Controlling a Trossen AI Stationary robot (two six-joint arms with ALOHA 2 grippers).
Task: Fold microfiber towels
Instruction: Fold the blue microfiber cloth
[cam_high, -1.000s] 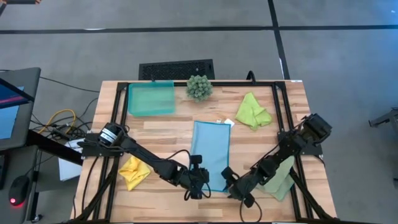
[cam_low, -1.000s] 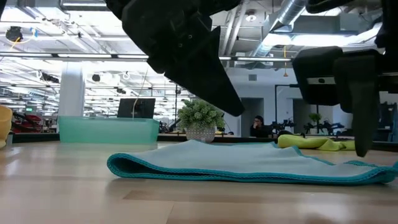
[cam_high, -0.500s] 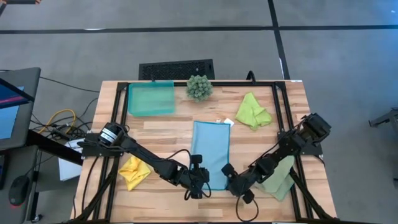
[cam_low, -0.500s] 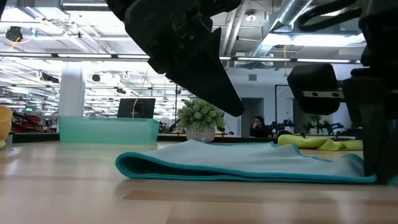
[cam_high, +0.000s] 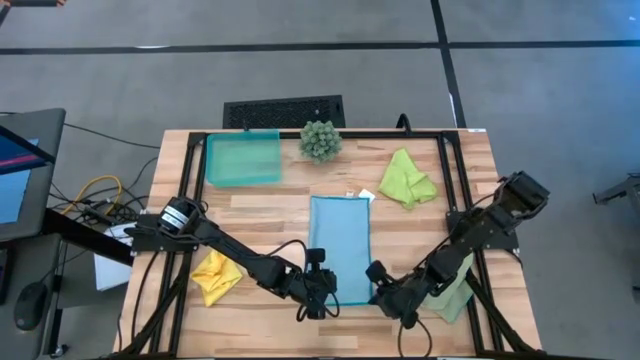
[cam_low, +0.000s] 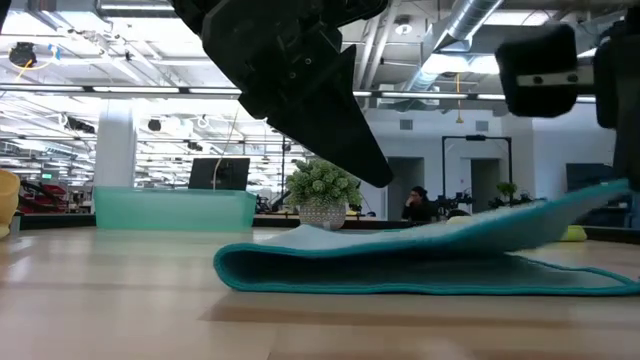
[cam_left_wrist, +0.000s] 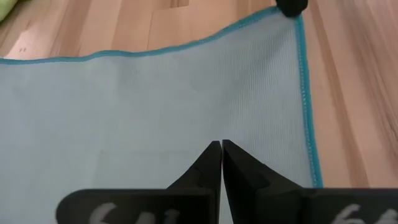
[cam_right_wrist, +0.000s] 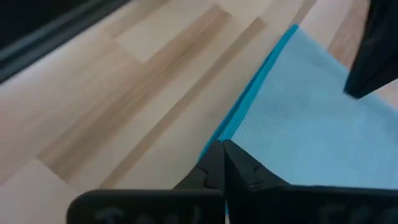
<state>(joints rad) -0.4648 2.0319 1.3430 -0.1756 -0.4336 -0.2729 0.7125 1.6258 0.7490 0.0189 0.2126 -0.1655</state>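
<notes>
High view shows the light blue microfiber towel lying folded in a long strip on the wooden table, below the spiky green plant. Left gripper hovers empty above the towel, fingers pressed together. Right gripper clamps the near right corner, which the low view shows raised off the table. Lime green towel, yellow towel and pale sage towel lie around it.

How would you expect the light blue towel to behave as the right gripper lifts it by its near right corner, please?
Probably floppy: in the low view the light blue towel drapes from its raised corner. Likely light, since the right gripper pinches only thin fabric. It may sag in the middle.
</notes>
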